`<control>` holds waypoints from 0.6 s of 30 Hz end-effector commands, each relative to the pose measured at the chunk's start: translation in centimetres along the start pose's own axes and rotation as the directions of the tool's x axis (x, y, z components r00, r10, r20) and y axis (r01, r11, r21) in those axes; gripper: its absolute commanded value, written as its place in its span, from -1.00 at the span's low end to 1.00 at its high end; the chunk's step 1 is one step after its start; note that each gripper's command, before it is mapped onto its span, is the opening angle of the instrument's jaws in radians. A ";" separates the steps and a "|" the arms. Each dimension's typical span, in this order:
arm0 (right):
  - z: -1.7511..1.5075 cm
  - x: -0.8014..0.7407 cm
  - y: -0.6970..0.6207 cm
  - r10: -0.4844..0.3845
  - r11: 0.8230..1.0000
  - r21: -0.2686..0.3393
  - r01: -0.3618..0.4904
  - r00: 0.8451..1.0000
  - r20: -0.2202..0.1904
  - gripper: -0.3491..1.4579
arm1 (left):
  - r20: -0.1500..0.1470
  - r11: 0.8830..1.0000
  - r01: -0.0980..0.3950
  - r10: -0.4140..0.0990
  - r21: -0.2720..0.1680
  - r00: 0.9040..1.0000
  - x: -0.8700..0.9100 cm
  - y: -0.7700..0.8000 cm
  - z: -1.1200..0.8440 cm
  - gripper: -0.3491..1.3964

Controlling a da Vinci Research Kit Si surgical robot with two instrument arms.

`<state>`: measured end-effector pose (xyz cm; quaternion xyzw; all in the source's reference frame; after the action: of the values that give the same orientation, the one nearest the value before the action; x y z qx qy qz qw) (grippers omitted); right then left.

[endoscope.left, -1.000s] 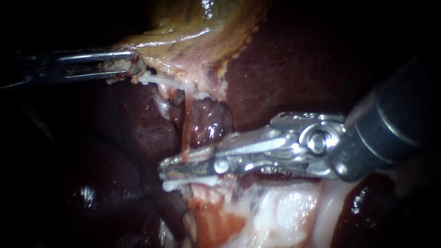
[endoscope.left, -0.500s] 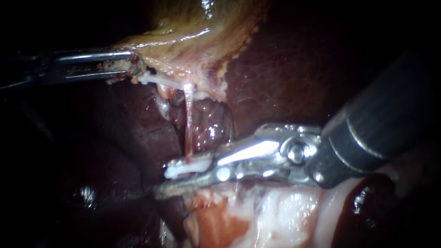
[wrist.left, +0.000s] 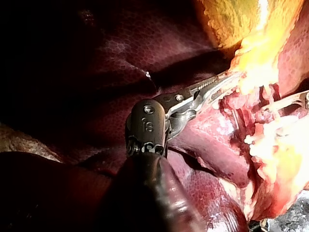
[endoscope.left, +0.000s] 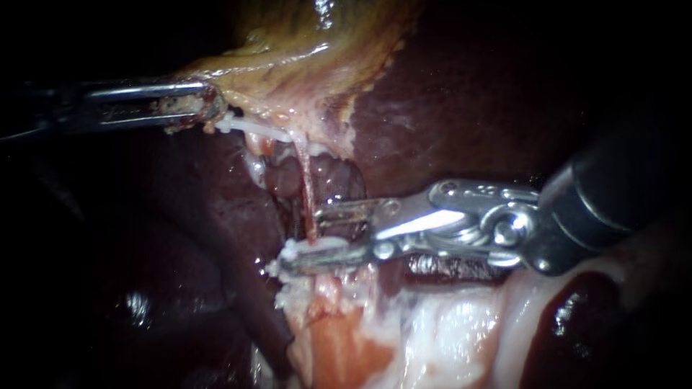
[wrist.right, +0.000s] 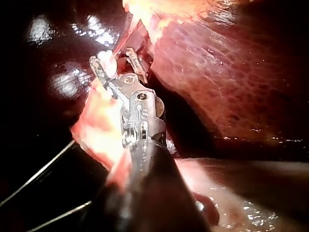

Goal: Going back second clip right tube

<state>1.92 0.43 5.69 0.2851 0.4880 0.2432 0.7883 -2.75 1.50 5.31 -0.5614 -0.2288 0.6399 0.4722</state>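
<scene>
Between the open end effector of the right instrument (endoscope.left: pixel 303 236): thin tube (endoscope.left: pixel 305 180), white clip (endoscope.left: pixel 306 249) at its foot. Tube soft, taut, tears easily; grip only gallbladder (endoscope.left: pixel 303 65), where left instrument (endoscope.left: pixel 215 108) clamps

We count two instruments: the left instrument (endoscope.left: pixel 209 108), entering from nine o'clock, and the right instrument (endoscope.left: pixel 303 236), entering from three o'clock. There are two organs, one liver (endoscope.left: pixel 461 108) and one gallbladder (endoscope.left: pixel 303 50) at twelve o'clock. We see one thin pink tube (endoscope.left: pixel 306 184) near the centre. We make out three white clips on it, as far as we can tell: one clip (endoscope.left: pixel 252 128) towards eleven o'clock and two clips side by side towards six o'clock.
</scene>
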 end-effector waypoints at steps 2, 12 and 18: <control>-0.12 -0.02 -0.02 -0.037 0.999 0.007 0.037 0.999 0.001 -0.06 | 0.000 1.000 0.000 0.000 -0.002 1.000 0.00 0.00 0.00 -1.00; -0.96 -0.08 -0.01 -0.188 0.982 0.007 0.188 0.982 -0.005 -0.06 | 0.000 1.000 0.000 0.000 -0.002 1.000 0.00 0.00 0.00 -1.00; -1.22 -0.14 0.00 -0.233 0.972 0.014 0.233 0.973 -0.006 -0.06 | 0.000 1.000 0.000 0.000 -0.001 1.000 0.00 0.00 0.01 -1.00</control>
<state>0.71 0.59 5.33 0.2298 0.5226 0.1431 0.8084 -2.75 1.51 5.30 -0.5621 -0.2296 0.6397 0.4714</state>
